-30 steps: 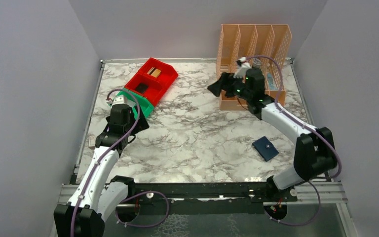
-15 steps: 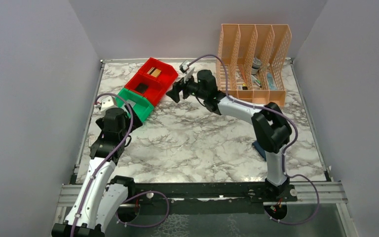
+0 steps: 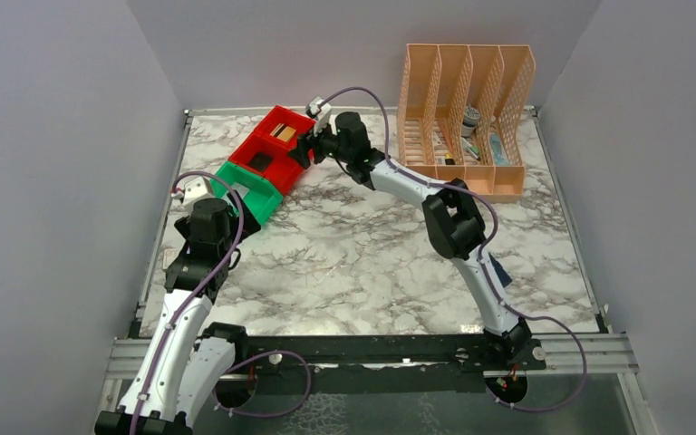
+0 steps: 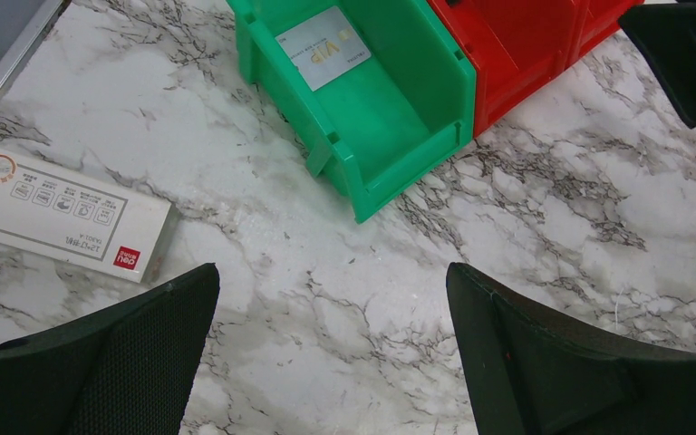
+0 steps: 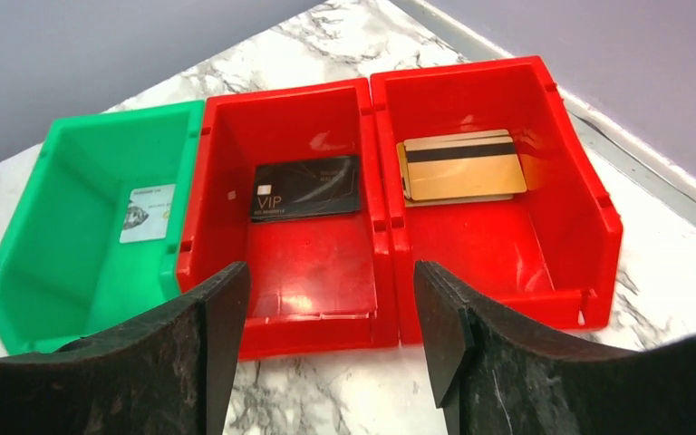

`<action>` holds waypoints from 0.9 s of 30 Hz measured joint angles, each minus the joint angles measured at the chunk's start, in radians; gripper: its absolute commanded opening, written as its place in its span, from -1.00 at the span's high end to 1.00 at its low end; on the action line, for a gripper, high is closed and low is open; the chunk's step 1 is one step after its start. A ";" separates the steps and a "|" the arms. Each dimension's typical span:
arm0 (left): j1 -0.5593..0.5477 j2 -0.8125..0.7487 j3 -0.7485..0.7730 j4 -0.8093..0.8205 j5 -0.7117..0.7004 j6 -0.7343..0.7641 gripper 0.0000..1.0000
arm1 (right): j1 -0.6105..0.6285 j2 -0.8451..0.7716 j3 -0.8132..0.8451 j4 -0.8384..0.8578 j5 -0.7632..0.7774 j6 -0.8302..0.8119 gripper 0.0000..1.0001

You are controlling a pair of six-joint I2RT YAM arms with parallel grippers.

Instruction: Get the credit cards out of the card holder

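Credit cards lie in bins: a silver one [image 4: 323,47] in the green bin [image 4: 399,118], a black VIP one [image 5: 306,188] in the middle red bin [image 5: 281,263], and stacked gold ones [image 5: 460,168] in the far red bin [image 5: 544,227]. My right gripper [image 5: 331,299] is open and empty, hovering just in front of the red bins' near wall. Over bare marble short of the green bin, my left gripper [image 4: 333,290] is wide open and empty. The dark blue card holder [image 3: 502,272] is mostly hidden behind the right arm's lower link.
A white labelled box [image 4: 63,217] lies flat by the table's left edge. At the back right, an orange file organiser [image 3: 467,118] holds small items. The right gripper's finger [image 4: 689,54] shows at the left wrist view's top right.
The right arm has swung left from the organiser to the red bins, its jaws narrowing somewhat. The left arm has drawn back a little from the green bin.
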 measured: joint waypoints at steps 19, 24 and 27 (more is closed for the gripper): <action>0.001 0.016 0.000 0.000 0.000 0.000 -0.99 | 0.003 0.270 0.346 -0.259 0.002 -0.065 -0.06; 0.001 0.024 0.000 0.000 0.000 0.000 -0.99 | 0.022 0.271 0.352 -0.267 0.054 -0.113 0.16; 0.001 0.029 0.000 0.000 0.000 0.000 -0.99 | 0.032 0.271 0.352 -0.270 0.073 -0.123 0.29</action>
